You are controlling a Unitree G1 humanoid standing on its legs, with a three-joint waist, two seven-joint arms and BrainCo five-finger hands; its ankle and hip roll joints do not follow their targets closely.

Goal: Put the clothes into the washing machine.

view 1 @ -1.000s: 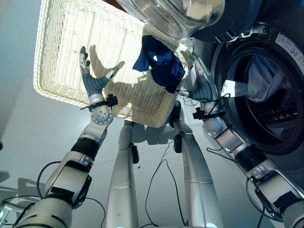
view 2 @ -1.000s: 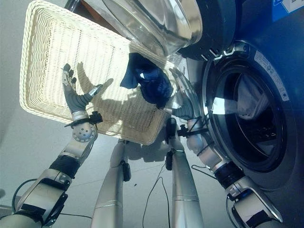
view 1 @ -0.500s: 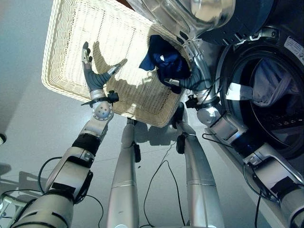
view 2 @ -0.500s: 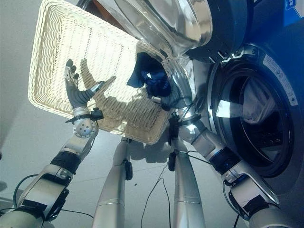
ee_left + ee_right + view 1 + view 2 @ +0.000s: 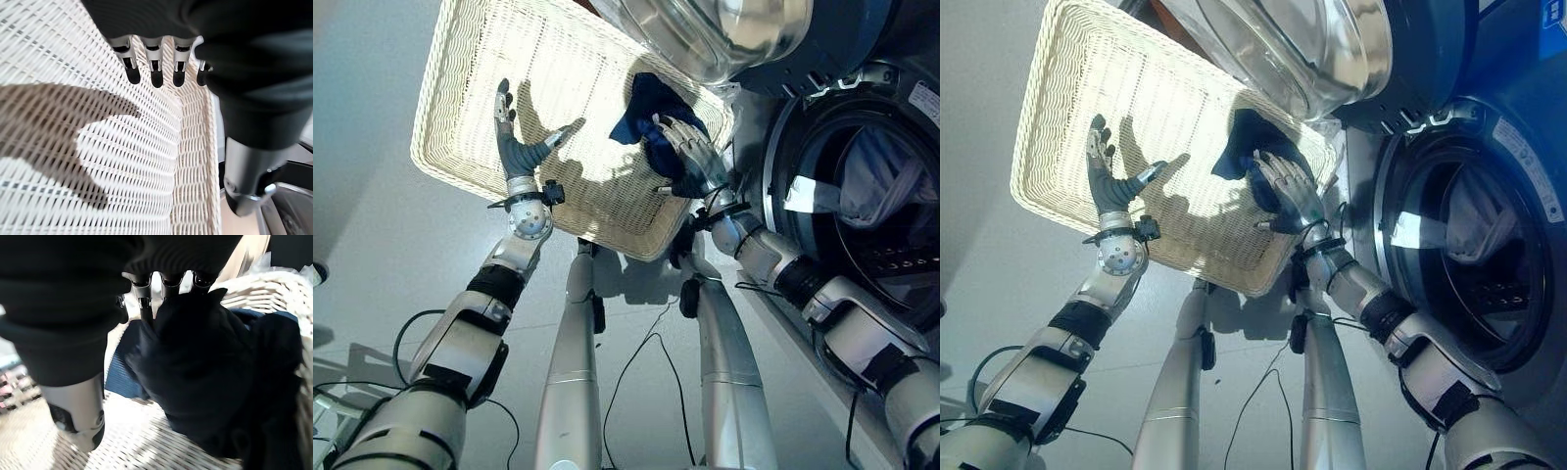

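Left eye view: a cream woven wicker basket [image 5: 470,108], rectangular and shallow, lies on the pale floor [image 5: 372,255] ahead of the robot. A crumpled dark blue cloth garment [image 5: 651,113] sits inside the basket at its corner nearest the dark front-loading washing machine [image 5: 891,59]. The right hand [image 5: 690,162] lies on top of the garment, fingers spread across the cloth and bent over it. The left hand [image 5: 514,147] is held above the basket's bare weave, well apart from the garment, fingers straight and thumb out to the side, holding nothing. The machine's round glass door [image 5: 724,29] stands swung open above the basket's far edge. Pale laundry [image 5: 876,186] is visible inside the drum opening.

Right eye view: same arrangement. The right hand's fingertips [image 5: 1268,166] lie over the garment; the thumb stands off to one side, near the basket's wall.

Left wrist view: the left hand's dark-tipped fingers [image 5: 155,73] hang extended over the basket's weave, touching nothing. Their shadow falls on the basket floor. The basket's side wall runs beside them.

Right wrist view: the right hand's fingers reach out over the garment. They have not closed on the fabric. The thumb [image 5: 78,411] stands clear of the cloth. The garment rests on the basket floor against its wall.
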